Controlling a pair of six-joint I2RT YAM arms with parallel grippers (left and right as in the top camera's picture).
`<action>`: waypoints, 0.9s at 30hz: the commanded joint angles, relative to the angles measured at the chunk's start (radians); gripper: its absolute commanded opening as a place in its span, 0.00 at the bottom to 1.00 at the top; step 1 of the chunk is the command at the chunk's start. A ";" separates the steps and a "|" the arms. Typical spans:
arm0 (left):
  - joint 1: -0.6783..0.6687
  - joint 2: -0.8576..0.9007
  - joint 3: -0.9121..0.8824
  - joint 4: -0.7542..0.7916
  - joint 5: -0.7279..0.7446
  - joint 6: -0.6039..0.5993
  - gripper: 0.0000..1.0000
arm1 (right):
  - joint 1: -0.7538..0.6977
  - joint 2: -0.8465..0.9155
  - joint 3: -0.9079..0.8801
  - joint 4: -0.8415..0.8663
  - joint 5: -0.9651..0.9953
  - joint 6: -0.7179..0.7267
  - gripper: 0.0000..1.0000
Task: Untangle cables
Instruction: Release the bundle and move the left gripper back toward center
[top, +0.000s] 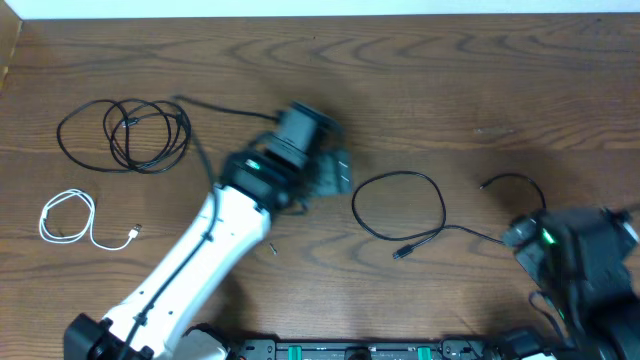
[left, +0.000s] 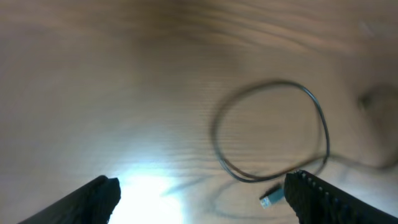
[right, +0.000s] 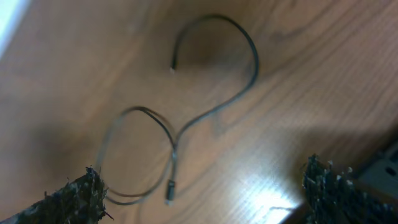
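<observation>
While the left tool (left: 205, 196) and right tool (right: 205, 193) stand spread, empty, the looped black cable (right: 255, 59) lies between them.

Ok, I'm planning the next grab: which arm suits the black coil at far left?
Left, likely: the left end effector, open, is mid-table, nearer the coil; the right end effector sits far right.

The wooden table (top: 420, 60) carries a coiled black cable (top: 186, 135) at ten o'clock, a white cable (top: 92, 222) at eight, and a looped black cable (top: 443, 212) at four.
</observation>
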 joint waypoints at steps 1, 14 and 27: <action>-0.134 0.019 -0.030 0.054 -0.038 0.276 0.90 | -0.011 -0.083 -0.001 -0.004 0.031 -0.046 0.99; -0.344 0.281 -0.038 0.219 0.045 0.546 0.84 | -0.011 -0.138 -0.001 -0.078 0.045 -0.071 0.99; -0.438 0.469 -0.038 0.417 0.072 0.582 0.81 | -0.011 -0.138 -0.001 -0.080 0.076 -0.074 0.99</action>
